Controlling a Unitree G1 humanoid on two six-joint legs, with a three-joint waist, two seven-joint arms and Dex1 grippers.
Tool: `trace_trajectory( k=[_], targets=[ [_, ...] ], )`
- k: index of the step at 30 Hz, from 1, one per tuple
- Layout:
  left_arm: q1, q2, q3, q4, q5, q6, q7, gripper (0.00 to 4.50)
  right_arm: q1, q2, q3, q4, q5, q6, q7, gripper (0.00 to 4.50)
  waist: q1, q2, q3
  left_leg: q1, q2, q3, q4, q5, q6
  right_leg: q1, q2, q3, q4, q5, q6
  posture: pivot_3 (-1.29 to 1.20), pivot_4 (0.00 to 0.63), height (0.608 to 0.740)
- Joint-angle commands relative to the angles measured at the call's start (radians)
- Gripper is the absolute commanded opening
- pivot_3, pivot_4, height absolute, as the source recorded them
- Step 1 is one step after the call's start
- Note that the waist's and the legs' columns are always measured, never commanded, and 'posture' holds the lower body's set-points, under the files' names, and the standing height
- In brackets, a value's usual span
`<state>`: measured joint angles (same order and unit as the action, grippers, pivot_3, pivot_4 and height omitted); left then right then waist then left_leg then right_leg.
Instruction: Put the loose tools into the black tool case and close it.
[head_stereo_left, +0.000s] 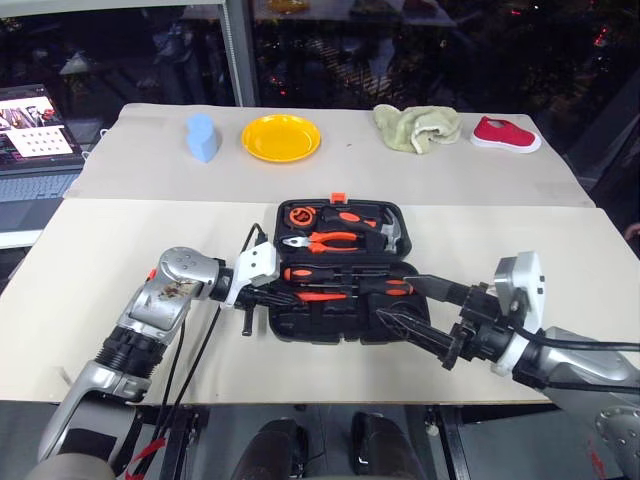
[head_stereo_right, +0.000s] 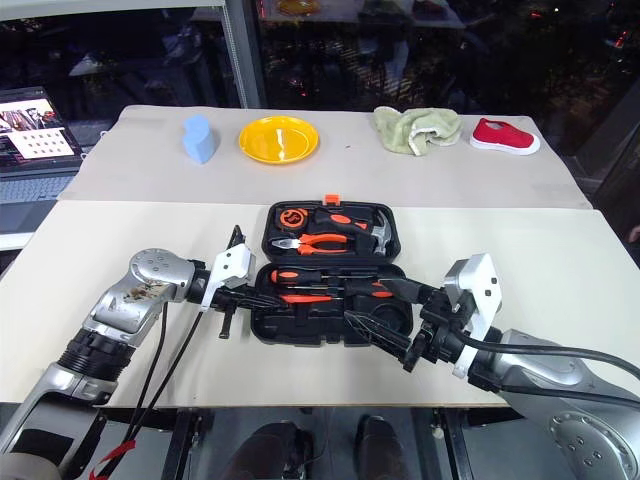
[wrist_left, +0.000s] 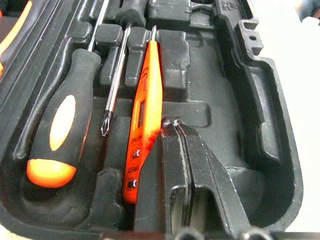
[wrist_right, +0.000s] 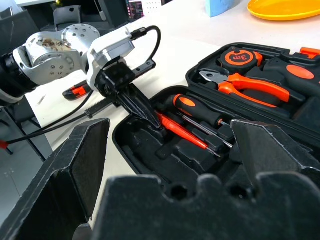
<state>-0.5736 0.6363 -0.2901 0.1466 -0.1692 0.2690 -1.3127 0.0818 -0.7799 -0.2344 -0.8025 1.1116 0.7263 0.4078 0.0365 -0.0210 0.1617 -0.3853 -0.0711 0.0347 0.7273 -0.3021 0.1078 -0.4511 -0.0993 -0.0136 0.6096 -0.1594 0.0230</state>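
While the black tool case (head_stereo_left: 340, 270) lies open on the pale tabletop (head_stereo_left: 120, 330), its moulded plastic halves show ribbed recesses shaped to each tool. The far half holds the orange-handled pliers (head_stereo_left: 325, 241), a round tape measure (head_stereo_left: 298, 215) and a steel-headed hammer (head_stereo_left: 390, 232). In the near half lie two long screwdrivers (wrist_left: 65, 130) with rubbery orange-and-black handles and thin bright shafts, and beside them the slim red tester (wrist_left: 145, 125), a flat glossy stick with a metal tip.

The left gripper (wrist_left: 176, 125) is clenched, its two black fingers pressed together with nothing between them, the tips touching the tester's edge inside the near half. The right gripper (head_stereo_left: 405, 300) stands spread wide and empty at the case's right end, its tapered black fingers (wrist_right: 75, 165) apart. An orange-and-black utility knife (wrist_right: 75, 91) lies on the table behind the left wrist, outside the case.
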Motion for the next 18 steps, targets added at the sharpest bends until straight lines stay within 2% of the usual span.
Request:
trace_trajectory(
  k=[1,5,7,18],
  targets=[
    [-0.032,-0.007,0.076,-0.023,-0.142,0.189,-0.04,0.02,-0.015,0.005,-0.01,-0.017,-0.002,-0.019,0.004,4.5,-0.001,0.0,0.0,0.0,0.0,0.0,0.0,0.0,0.0,0.0,0.0,0.0,0.0,0.0,0.0,0.0,0.15,0.74],
    [-0.068,-0.018,0.11,-0.021,-0.191,0.254,-0.033,0.02,-0.016,0.007,-0.006,-0.011,-0.011,-0.019,0.007,4.5,-0.001,0.0,0.0,-0.003,0.0,0.0,0.0,0.001,-0.001,-0.004,0.002,-0.001,0.001,0.0,0.0,0.0,0.15,0.74],
    [-0.081,-0.028,0.103,-0.003,-0.172,0.247,-0.01,0.02,-0.018,0.01,-0.003,-0.01,-0.016,-0.019,0.007,4.5,0.0,0.0,0.0,-0.005,0.0,0.0,0.0,0.004,-0.006,-0.003,0.002,-0.001,0.001,0.0,0.0,0.0,0.15,0.74],
    [-0.049,-0.052,0.012,0.03,-0.062,0.139,0.017,0.02,-0.007,0.016,-0.014,-0.02,-0.018,-0.017,-0.002,4.5,0.0,0.0,0.0,-0.007,0.0,0.001,0.0,0.003,-0.005,-0.004,0.001,0.0,-0.001,0.0,0.0,0.0,0.15,0.74]
  ],
)
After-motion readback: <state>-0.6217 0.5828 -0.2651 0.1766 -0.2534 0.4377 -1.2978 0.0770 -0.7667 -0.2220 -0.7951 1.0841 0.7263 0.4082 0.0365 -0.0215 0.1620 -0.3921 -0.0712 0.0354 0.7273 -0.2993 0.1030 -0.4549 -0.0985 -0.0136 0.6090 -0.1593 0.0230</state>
